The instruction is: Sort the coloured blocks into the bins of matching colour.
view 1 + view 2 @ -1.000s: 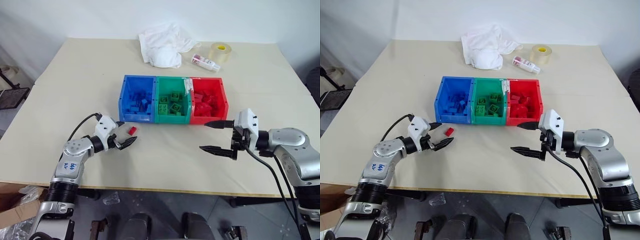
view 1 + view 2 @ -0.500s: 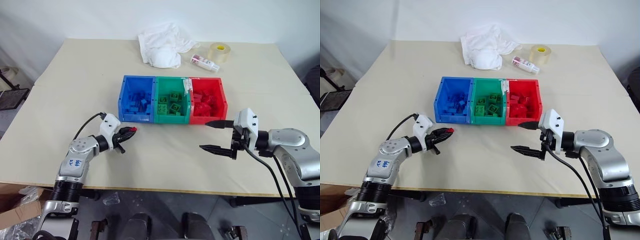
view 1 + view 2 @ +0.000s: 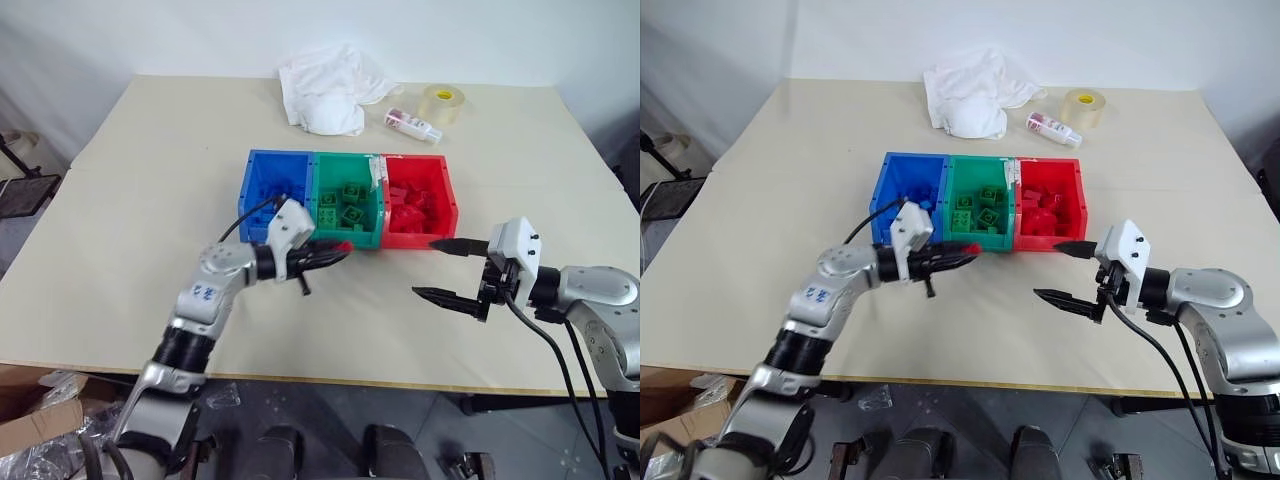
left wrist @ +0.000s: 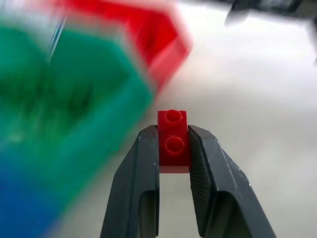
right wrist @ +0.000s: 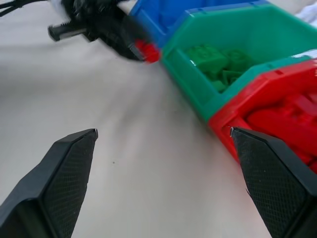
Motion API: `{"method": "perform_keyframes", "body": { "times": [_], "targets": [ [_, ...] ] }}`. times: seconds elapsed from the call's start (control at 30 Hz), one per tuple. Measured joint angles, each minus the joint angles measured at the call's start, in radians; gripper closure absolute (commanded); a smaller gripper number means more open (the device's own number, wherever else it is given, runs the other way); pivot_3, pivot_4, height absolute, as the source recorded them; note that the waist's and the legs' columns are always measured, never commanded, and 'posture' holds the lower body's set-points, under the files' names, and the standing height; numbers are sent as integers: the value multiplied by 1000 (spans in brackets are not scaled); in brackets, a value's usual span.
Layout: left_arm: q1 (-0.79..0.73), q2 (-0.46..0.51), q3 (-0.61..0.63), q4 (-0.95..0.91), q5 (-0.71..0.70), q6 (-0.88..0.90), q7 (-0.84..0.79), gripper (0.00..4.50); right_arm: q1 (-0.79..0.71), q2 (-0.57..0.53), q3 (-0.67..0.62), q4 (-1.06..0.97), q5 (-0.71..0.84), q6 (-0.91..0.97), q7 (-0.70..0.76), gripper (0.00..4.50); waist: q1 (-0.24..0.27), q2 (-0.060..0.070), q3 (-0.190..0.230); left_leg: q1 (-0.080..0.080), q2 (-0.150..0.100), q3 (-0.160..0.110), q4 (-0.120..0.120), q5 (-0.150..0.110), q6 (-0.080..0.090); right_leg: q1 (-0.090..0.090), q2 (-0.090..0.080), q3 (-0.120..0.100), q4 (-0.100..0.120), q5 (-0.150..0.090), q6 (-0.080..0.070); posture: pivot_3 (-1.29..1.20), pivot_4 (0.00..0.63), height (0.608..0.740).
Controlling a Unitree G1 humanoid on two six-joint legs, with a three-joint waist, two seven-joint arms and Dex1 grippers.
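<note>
The left wrist view is showing the left gripper [image 4: 174, 148] with fingers clamped on a red block [image 4: 173, 138], its two studs clear; from the head it is sitting as a red speck before the green bin [image 3: 979, 212]. The bins are blurring there. The right gripper [image 3: 447, 268] is hovering over the worktop [image 3: 120, 200], fingers wide apart. Blue bin [image 3: 276, 196], green bin and red bin [image 3: 417, 201] are each holding matching blocks.
</note>
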Motion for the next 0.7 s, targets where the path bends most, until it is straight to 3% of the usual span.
{"method": "perform_keyframes", "body": {
  "times": [0.43, 0.47, 0.7],
  "targets": [
    [-466, -268, 19, 765, 117, -403, 128, 4035, 130, -10, -81, -137, 35, 42, -90, 0, 1, -3, 2, -1, -3, 3, -1, 0, 0, -1, 0, -1, -1, 0, 1, 0, 150, 740],
    [-501, -279, 26, 828, 128, -424, 165, 3288, 139, -10, -85, -141, 39, 42, -97, 0, 1, -4, 2, -1, -3, 3, -1, 0, 0, -1, 0, -1, -1, 0, 1, 0, 150, 740],
    [-553, -288, 67, 938, 158, -507, 213, 1214, 177, -10, -116, -160, 51, 51, -118, 0, 0, -4, 2, -1, -3, 4, -1, 0, 0, -1, 0, -1, -1, 0, 1, 0, 150, 740]
  ]
}}
